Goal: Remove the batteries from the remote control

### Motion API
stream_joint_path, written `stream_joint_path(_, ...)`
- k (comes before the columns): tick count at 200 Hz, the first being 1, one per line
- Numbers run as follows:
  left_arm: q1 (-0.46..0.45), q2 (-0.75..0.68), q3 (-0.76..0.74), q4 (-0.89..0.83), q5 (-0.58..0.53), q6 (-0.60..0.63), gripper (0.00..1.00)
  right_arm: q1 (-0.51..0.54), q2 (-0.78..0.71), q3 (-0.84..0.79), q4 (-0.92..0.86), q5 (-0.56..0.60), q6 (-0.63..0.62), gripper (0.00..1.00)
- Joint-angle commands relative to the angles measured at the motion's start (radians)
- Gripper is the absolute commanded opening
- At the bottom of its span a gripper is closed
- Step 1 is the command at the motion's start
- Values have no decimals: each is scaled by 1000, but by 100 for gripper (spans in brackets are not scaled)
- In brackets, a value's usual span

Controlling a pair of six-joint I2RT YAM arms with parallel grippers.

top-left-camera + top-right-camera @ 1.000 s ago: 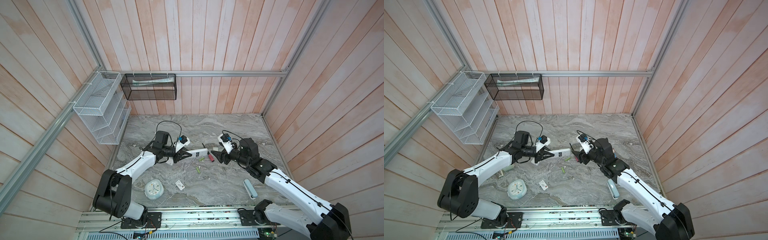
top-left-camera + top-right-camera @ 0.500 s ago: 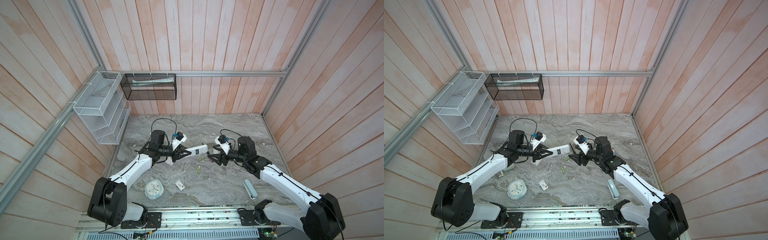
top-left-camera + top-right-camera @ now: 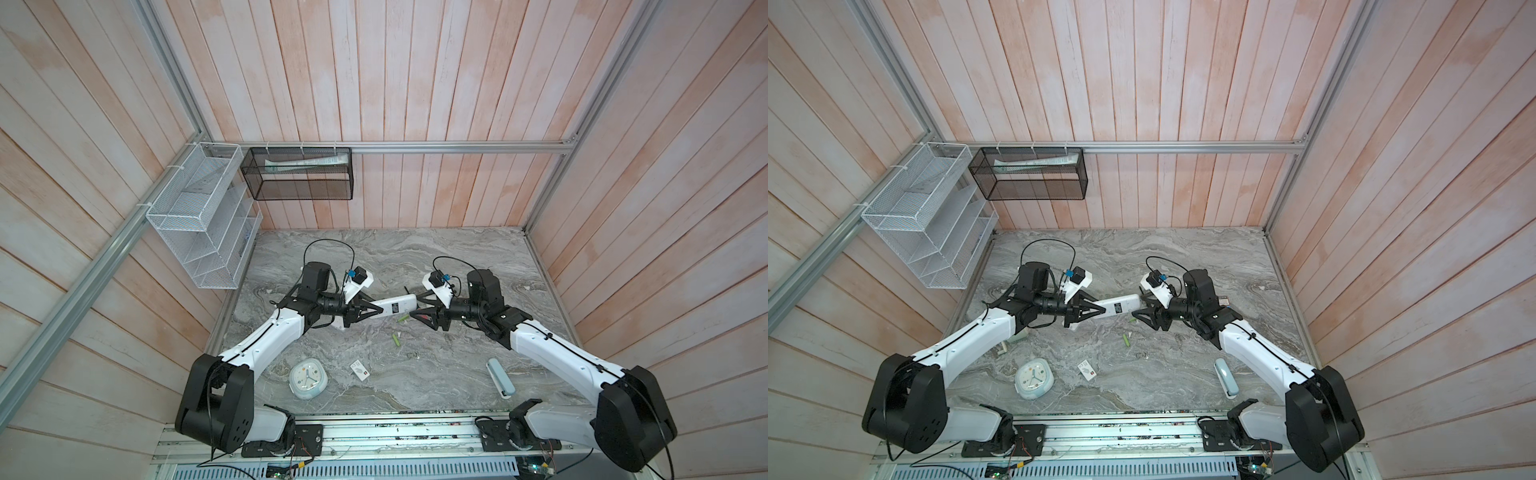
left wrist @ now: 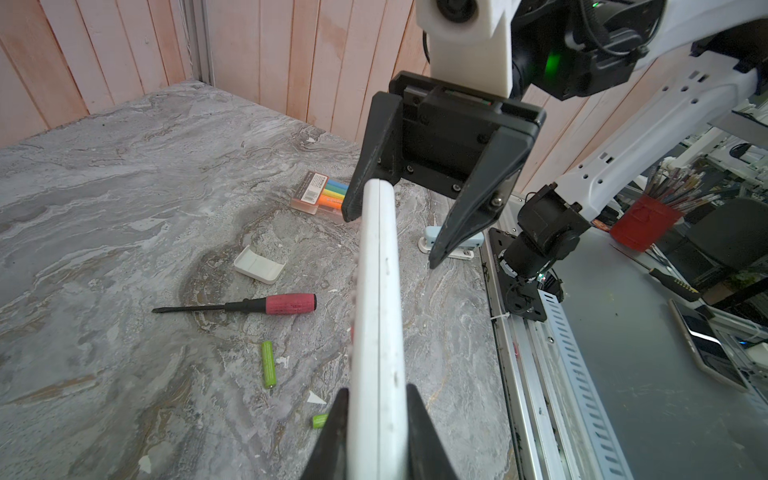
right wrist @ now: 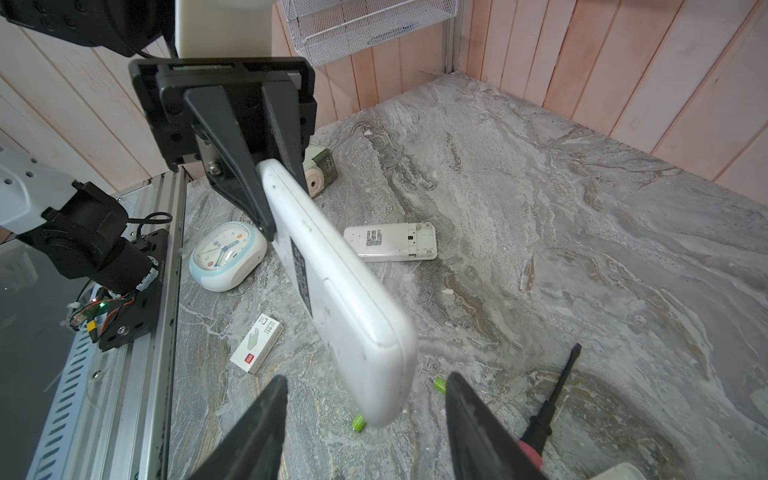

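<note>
The left gripper (image 3: 374, 309) pinches one end of a white remote (image 3: 395, 306) and holds it clear of the grey marble table (image 3: 457, 257). The remote is roughly level, and its free end points at the right gripper (image 3: 415, 309). In the left wrist view the two dark fingers (image 4: 415, 419) press against the remote's two flat faces. The right gripper stands spread, with one finger on each side of the remote's free end. The right wrist view shows a gap on both sides, so it grips nothing. A dark label shows on the remote's back, and what is inside the remote cannot be seen. One yellow-green battery (image 3: 396, 339) lies on the table towards the front of the remote's free end. A second battery (image 3: 403, 318) lies just below that end, close to the right gripper's fingertips. A red-handled screwdriver (image 4: 266, 304) lies flat near them, with a small white cover (image 4: 259, 266) just beyond it. A second remote (image 5: 390, 242) lies flat on the table, its battery bay open at one end. Nearer the front edge are a round clock (image 3: 307, 378), a small box (image 3: 360, 369) and a pale blue stapler (image 3: 500, 378), all well apart from one another.
</note>
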Motion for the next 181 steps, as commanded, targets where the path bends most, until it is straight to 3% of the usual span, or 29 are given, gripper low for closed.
stream_joint_path(1,4,7,-14,-6,30,21,0,-5,37,51,30,-53,16,54)
stream_joint_path(87,4,-5,-14,-26,55,54,0,-5,118,103,26,-93,22,34)
stream_joint_path(181,4,-6,-7,-53,82,82,0,-46,122,88,37,-75,38,29)
